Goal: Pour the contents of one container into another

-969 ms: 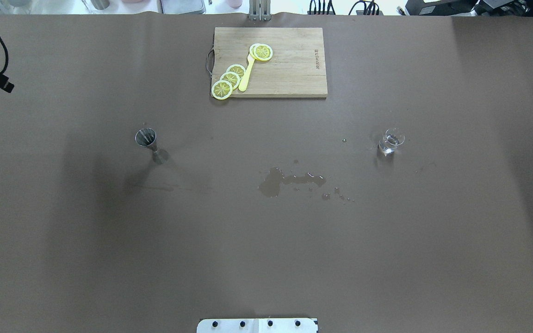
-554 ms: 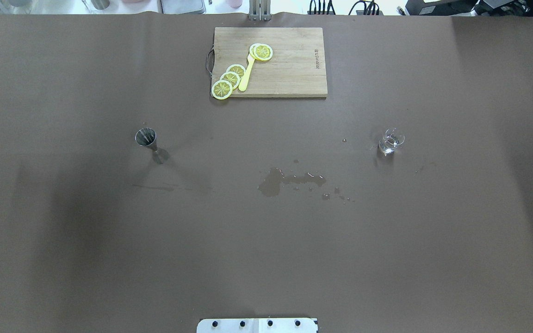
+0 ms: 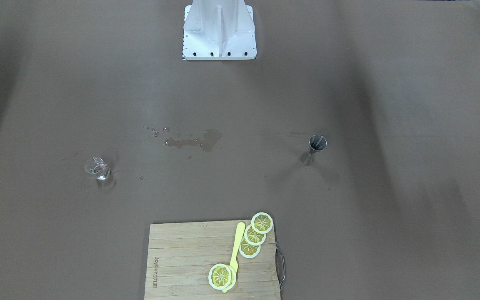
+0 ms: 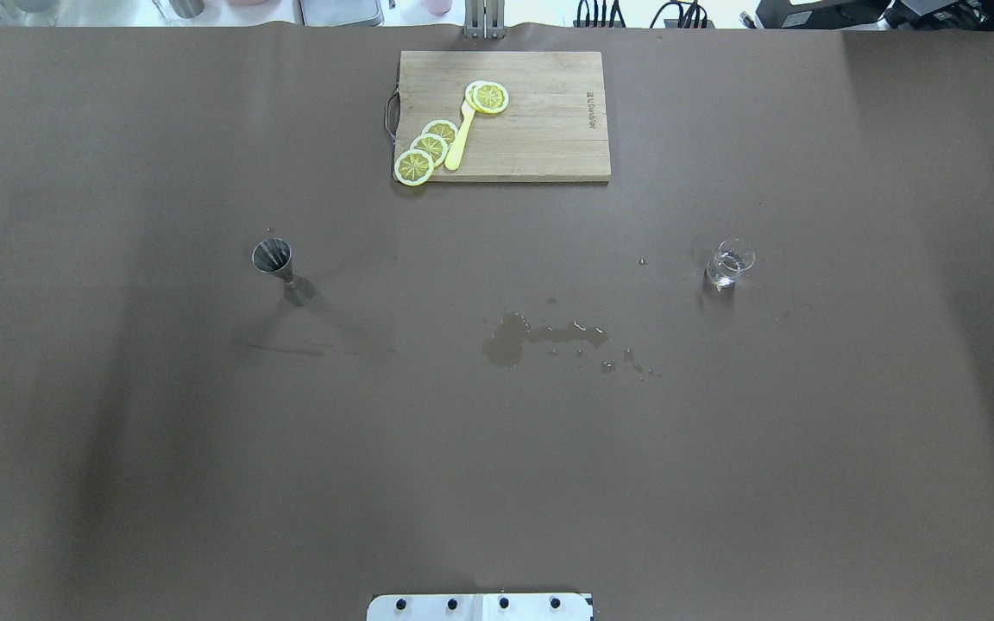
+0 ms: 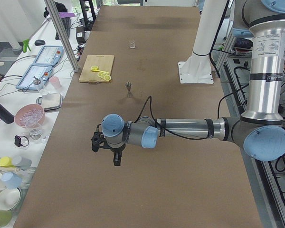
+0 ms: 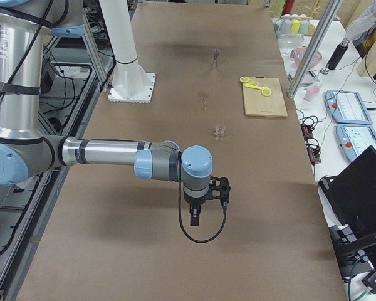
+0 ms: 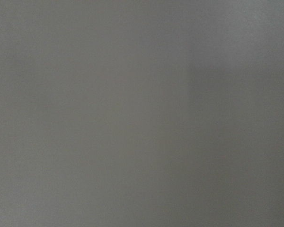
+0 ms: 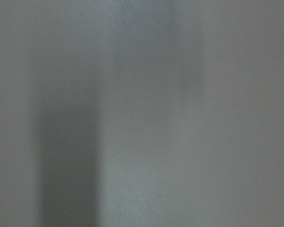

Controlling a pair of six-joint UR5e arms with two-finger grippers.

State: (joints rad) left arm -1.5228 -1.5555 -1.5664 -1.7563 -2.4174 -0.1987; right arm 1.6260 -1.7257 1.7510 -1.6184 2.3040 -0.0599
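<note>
Left end effector (image 5: 117, 160) withdrawn, opening unclear

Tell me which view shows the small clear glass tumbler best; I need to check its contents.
Overhead exterior: the small clear glass tumbler stands upright, unobstructed, rim and base distinct. Front-facing shows it similarly; both side views show it tiny; the wrist views show only blurred grey.

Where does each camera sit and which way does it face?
Front-facing: across table, facing robot base, steeply down.
Overhead: behind robot, looking forward; only its base edge shows.
Exterior left: table's left end, left arm near.
Exterior right: table's right end, right arm near.
Wrists: blank, blurred surface; no body.
Shared: jigger and tumbler in all four exteriors.
</note>
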